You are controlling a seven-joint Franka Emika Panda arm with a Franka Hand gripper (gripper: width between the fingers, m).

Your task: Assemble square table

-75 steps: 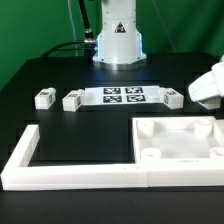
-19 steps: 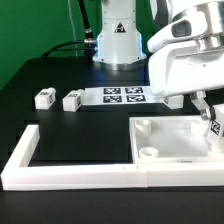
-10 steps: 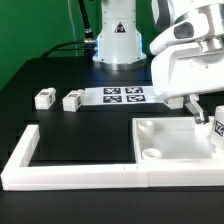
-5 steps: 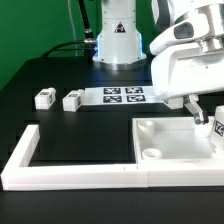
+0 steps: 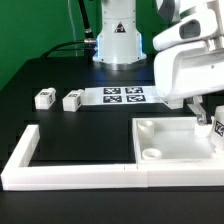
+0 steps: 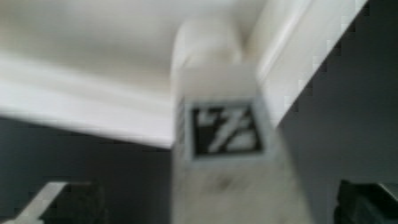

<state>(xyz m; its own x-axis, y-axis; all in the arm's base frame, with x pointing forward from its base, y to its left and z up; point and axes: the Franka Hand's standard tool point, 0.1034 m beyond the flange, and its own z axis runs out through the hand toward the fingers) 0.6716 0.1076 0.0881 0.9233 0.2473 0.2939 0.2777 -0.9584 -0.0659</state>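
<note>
A leg is seen between the two fingers of the gripper, with its black-and-white tag turned toward the wrist camera. In the wrist view a dark gap appears between the leg and each finger. That picture is blurred and the pads are not shown, but the gripper is open and the leg is not clamped. In the exterior view the leg is found just under the arm, at the frame's edge on the exterior view's right. Its lower end is cut off there, so contact with anything below cannot be judged.

The slab lies directly beneath the fingers, rimmed face up. The leg is placed over the slab's near corner on the exterior view's right. A round hole is seen in the near corner, away from the fingers toward the exterior view's left.

An L-shaped wall is set against the slab's near edge and turns back at its far end, well apart from the fingers.

Farther from the fingers, toward the exterior view's left, the marker board lies flat on the black table. Beyond the board, a second leg and a third leg are placed side by side, near each other. They are the things farthest from the fingers.
</note>
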